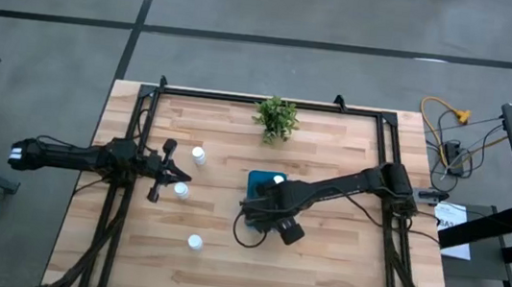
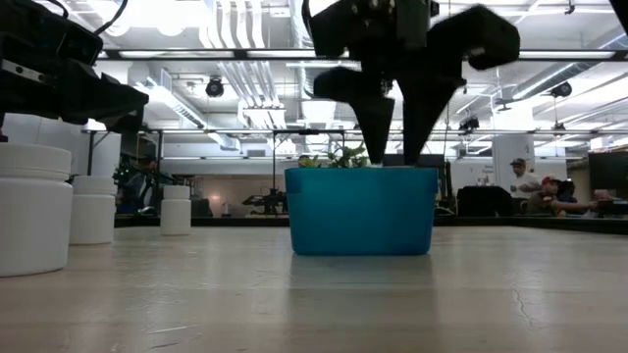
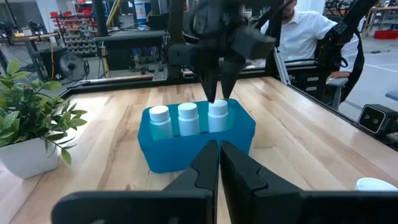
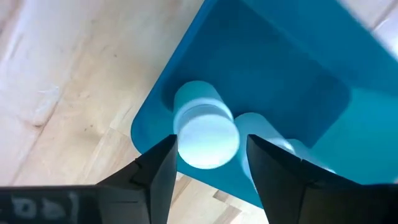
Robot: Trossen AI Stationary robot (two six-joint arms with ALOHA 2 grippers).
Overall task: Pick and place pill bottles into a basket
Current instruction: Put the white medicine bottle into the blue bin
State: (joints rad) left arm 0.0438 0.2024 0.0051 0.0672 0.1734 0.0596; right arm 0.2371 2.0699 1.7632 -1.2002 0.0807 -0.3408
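Right claw [image 4: 208,165] hung over the teal-blue rectangular plastic basket [image 1: 259,184] mid-tabletop, fingers spread either side of a small white capped pill bottle [image 4: 205,134] standing inside the basket, not visibly gripping it. Three such bottles [image 3: 186,118] stood in a row in the basket. Three more white bottles [image 1: 180,191] stood on the light wooden tabletop [image 1: 319,267] near the left claw [image 1: 164,172], which was closed and empty. Green potted plant [image 1: 276,118] sat behind the basket.
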